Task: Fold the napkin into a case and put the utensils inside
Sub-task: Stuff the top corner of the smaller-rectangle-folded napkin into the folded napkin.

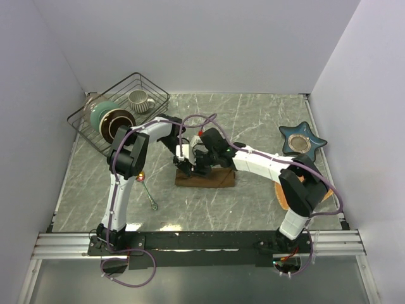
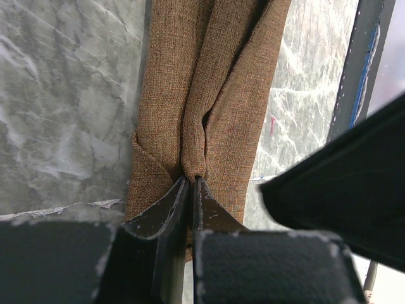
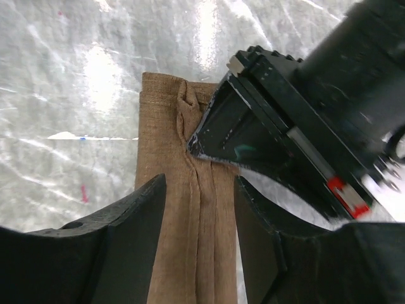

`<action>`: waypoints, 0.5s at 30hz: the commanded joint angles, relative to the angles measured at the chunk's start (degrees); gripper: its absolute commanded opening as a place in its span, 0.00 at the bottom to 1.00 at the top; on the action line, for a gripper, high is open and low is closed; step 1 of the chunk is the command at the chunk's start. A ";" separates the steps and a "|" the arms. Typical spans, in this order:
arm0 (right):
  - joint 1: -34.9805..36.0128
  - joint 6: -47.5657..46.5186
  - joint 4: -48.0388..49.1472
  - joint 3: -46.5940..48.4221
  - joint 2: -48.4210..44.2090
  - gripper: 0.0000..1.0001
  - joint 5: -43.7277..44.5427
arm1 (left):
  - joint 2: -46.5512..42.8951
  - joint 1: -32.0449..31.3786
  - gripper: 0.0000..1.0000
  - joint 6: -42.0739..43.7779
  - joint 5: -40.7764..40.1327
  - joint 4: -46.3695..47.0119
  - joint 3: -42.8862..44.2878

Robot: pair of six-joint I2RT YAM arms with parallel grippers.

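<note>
The brown napkin (image 1: 205, 179) lies folded into a narrow strip on the marble table. My left gripper (image 1: 185, 168) is shut, pinching a raised fold at the strip's end; in the left wrist view the cloth (image 2: 202, 95) bunches at the gripper (image 2: 192, 179). My right gripper (image 1: 202, 166) is open and straddles the strip (image 3: 190, 253); its jaws (image 3: 199, 183) stand on either side of the cloth without touching it. The left gripper's fingers (image 3: 221, 133) show just ahead of it. One slim utensil (image 1: 150, 195) lies on the table left of the napkin. Other utensils are not visible.
A black wire basket (image 1: 101, 130) at the back left holds a mug (image 1: 140, 99) and bowls (image 1: 109, 120). A blue star-shaped dish (image 1: 302, 139) sits at the right. An orange-tan mat (image 1: 280, 195) lies under the right arm.
</note>
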 commanded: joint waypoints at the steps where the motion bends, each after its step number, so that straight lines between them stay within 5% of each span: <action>1: 1.01 -3.79 3.33 0.30 1.80 0.54 1.42 | 3.21 -0.23 0.11 2.95 -5.85 4.08 0.11; 15: 1.10 -8.80 2.71 -1.63 4.96 0.54 3.79 | 3.57 -0.23 0.12 2.78 -6.12 3.81 0.46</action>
